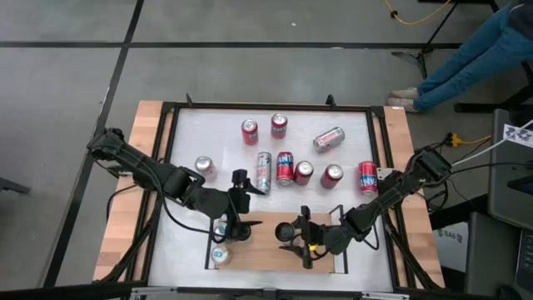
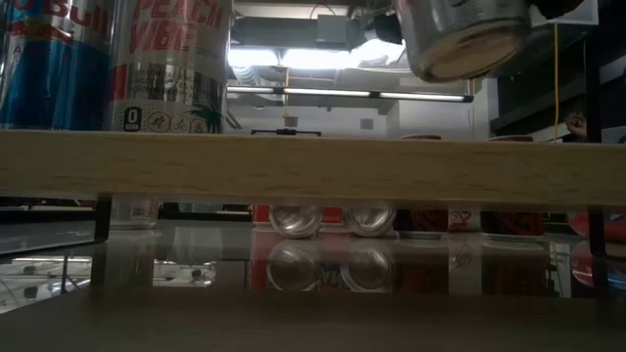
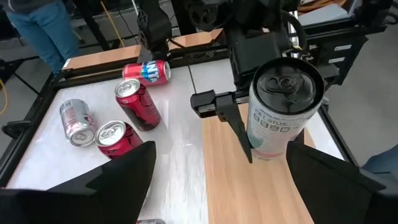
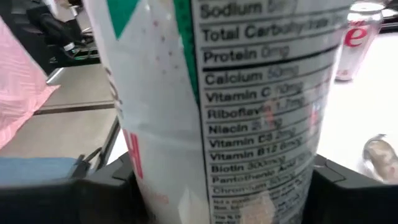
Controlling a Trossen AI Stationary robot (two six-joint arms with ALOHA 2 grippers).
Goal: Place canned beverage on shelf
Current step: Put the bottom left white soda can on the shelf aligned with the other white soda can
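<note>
The right claw (image 3: 264,118) grips a pale can (image 3: 283,106) upright, its long axis vertical, hanging just above the shelf (image 3: 249,186) with the base not yet touching. The left claw (image 1: 236,218) waits open beside it.

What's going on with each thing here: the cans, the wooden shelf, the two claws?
white can: upright, held above the shelf, not yet down
right gripper: shut on the white can
left gripper: open, empty
shelf: two cans standing at its left end
silver can: lying on its side
</note>
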